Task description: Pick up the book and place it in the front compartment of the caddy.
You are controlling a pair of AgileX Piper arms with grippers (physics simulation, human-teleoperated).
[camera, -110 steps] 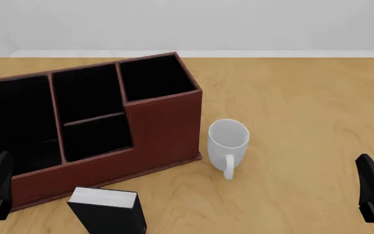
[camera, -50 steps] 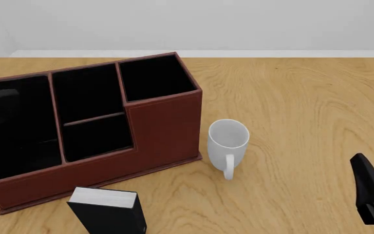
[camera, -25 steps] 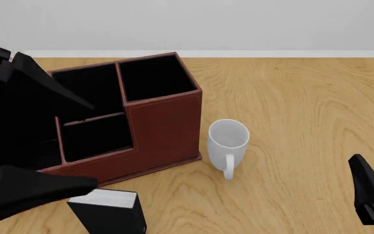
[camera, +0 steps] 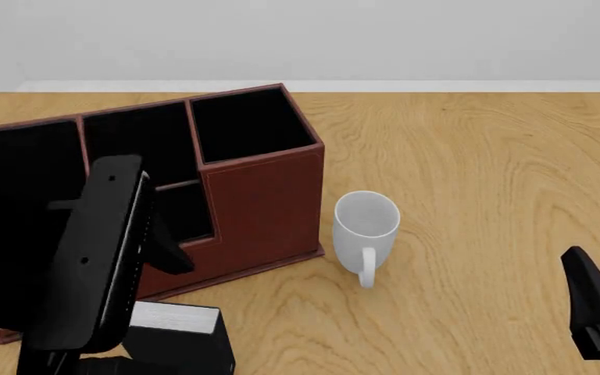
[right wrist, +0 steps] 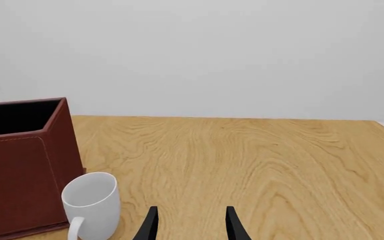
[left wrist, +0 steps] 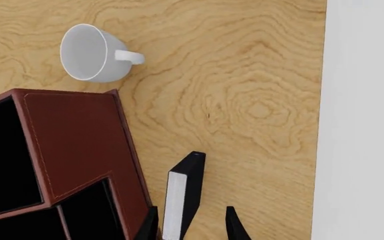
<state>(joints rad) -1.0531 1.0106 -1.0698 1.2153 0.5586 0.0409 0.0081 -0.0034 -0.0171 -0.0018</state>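
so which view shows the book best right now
The left wrist view: the book stands on edge beside the caddy, between the open left gripper fingers. In the front view the left arm hides a small part of it. The right wrist view misses it.

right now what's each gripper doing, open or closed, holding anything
Left gripper: open, fingers astride the upright book, not yet closed on it.
Right gripper: open, holding nothing, clear of the white mug.

A bare simulated test space, not a real room: a flat-rendered wooden table [camera: 487, 156] before a blank grey wall [right wrist: 212, 55], holding only a caddy [camera: 258, 203], a mug [camera: 367, 223] and a book [left wrist: 182, 192].
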